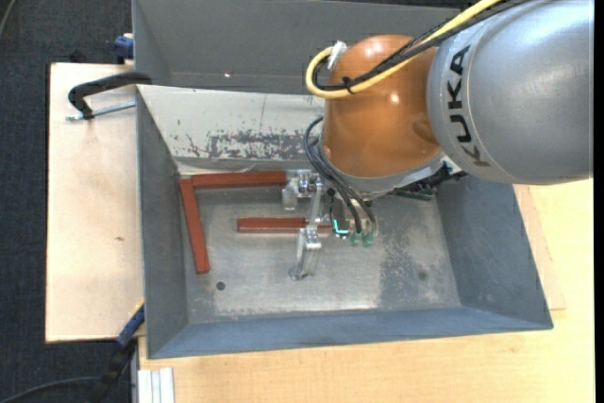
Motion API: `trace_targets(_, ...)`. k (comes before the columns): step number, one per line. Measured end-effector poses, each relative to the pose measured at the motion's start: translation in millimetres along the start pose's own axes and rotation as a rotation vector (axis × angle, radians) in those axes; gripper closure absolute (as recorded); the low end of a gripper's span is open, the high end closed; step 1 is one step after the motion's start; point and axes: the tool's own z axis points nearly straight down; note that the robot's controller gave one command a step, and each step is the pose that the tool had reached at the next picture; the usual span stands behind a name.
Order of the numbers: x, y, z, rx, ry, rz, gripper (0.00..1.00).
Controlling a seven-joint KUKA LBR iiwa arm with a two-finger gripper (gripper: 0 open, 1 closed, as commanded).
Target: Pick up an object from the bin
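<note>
Three flat red-brown pieces lie in the grey metal bin (160, 203). A straight stick (269, 225) meets the tool (307, 250), and an L-shape (195, 231) of the other two lies to its left. I can't see if the tool is apart or together.

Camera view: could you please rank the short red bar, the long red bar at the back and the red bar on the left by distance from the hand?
1. short red bar: just left of the hand, its right end meeting it.
2. back red bar: up and left, its right end fairly near.
3. left red bar: farthest, far left.
</note>
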Motion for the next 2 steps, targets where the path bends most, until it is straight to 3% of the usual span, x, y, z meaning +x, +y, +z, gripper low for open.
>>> trace_targets(1,-87.0,-27.2,127.8,-0.002,-0.018,-0.141,0.00)
trace_targets(2,-84.7,-26.8,126.6,-0.001,-0.010,-0.141,1.00)
